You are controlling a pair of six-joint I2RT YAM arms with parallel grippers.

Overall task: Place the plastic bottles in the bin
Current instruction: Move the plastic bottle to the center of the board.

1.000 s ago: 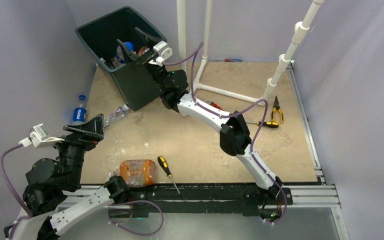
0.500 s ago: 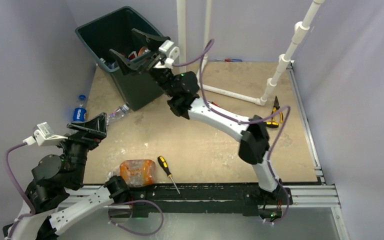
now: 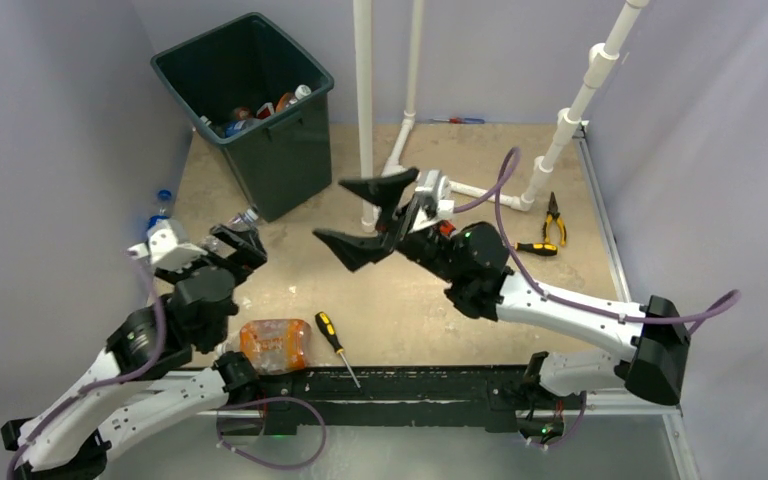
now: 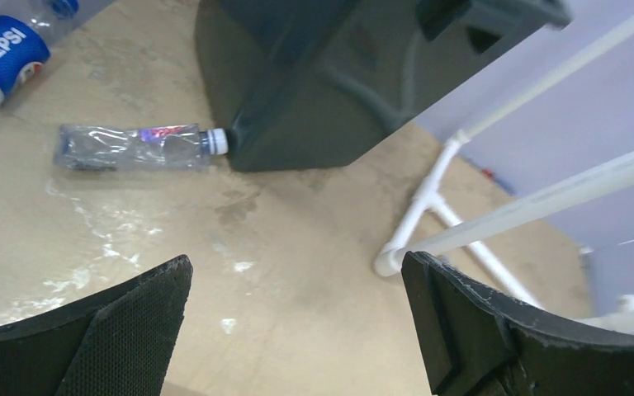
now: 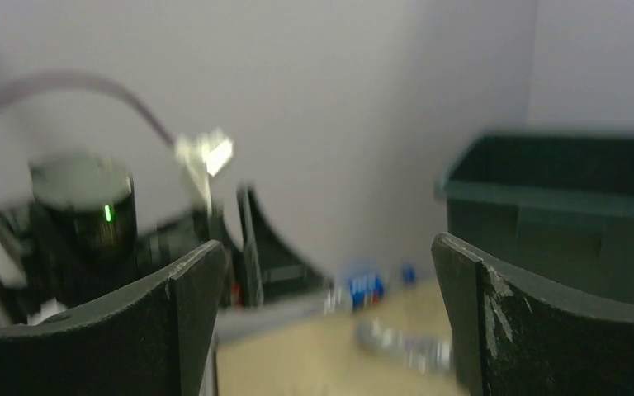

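Observation:
The dark green bin (image 3: pixel 278 165) stands at the far left corner with several plastic bottles (image 3: pixel 260 108) inside. A crushed clear bottle (image 4: pixel 132 147) lies with its white cap against the bin's base (image 4: pixel 322 74). A blue Pepsi bottle (image 4: pixel 4 54) lies left of it by the wall. An orange-labelled bottle (image 3: pixel 275 343) lies near the front edge. My left gripper (image 3: pixel 235 245) hovers open high above the table, nothing between its jaws (image 4: pixel 295 264). My right gripper (image 3: pixel 330 212) hangs open and empty over mid-table, facing left (image 5: pixel 328 247); its view is blurred.
A black-and-yellow screwdriver (image 3: pixel 338 345) lies beside the orange-labelled bottle. Pliers (image 3: pixel 554 215) and another screwdriver (image 3: pixel 535 248) lie at the right. White pipe uprights (image 3: pixel 365 100) stand behind the middle of the table, with a floor pipe (image 4: pixel 417 219) right of the bin. Walls close in on the left and back.
My right gripper opened wide over the bin, then pulled back to mid-table, empty. My left arm swung forward and right, toward the clear bottle.

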